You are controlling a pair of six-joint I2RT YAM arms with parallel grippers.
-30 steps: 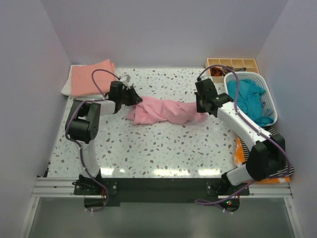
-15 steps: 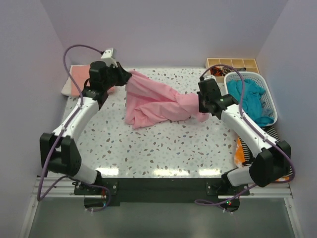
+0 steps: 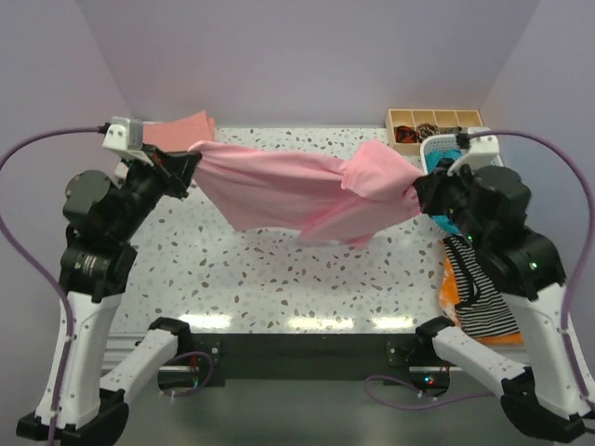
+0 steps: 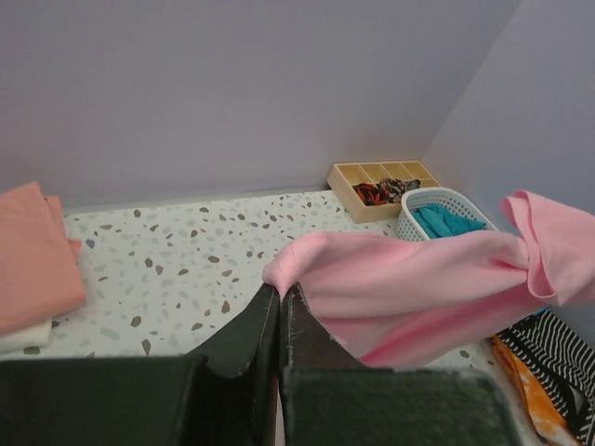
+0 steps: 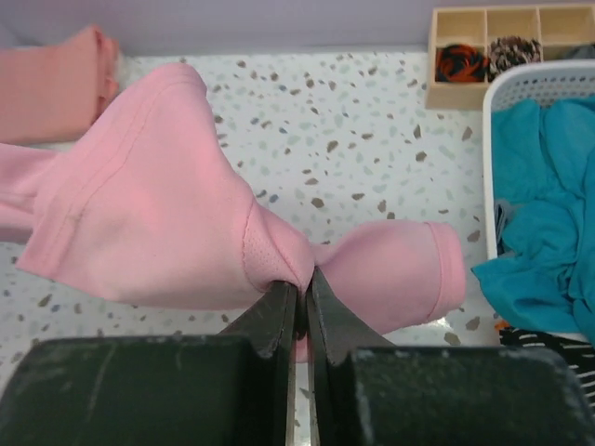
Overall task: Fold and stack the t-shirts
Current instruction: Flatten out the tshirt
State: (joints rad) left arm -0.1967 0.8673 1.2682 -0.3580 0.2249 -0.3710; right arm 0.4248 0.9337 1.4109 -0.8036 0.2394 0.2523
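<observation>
The light pink t-shirt (image 3: pixel 297 190) hangs in the air, stretched between both grippers above the speckled table (image 3: pixel 279 279). My left gripper (image 3: pixel 191 163) is shut on its left end, seen in the left wrist view (image 4: pixel 281 288) pinching a fold of the pink shirt (image 4: pixel 418 288). My right gripper (image 3: pixel 423 190) is shut on the right end, seen in the right wrist view (image 5: pixel 302 283) clamping the pink shirt (image 5: pixel 149 223) beside a sleeve. A folded salmon-orange t-shirt (image 3: pixel 181 130) lies on a white one at the back left. A teal t-shirt (image 5: pixel 548 204) fills the white basket (image 5: pixel 521 88).
A wooden divided tray (image 3: pixel 435 121) with small items stands at the back right beside the basket. Striped and orange cloth (image 3: pixel 488 311) lies at the right edge. Purple walls close in the back and sides.
Both arms have risen high and spread apart, lifting the pink shirt off the table and stretching it out in the air between them.
</observation>
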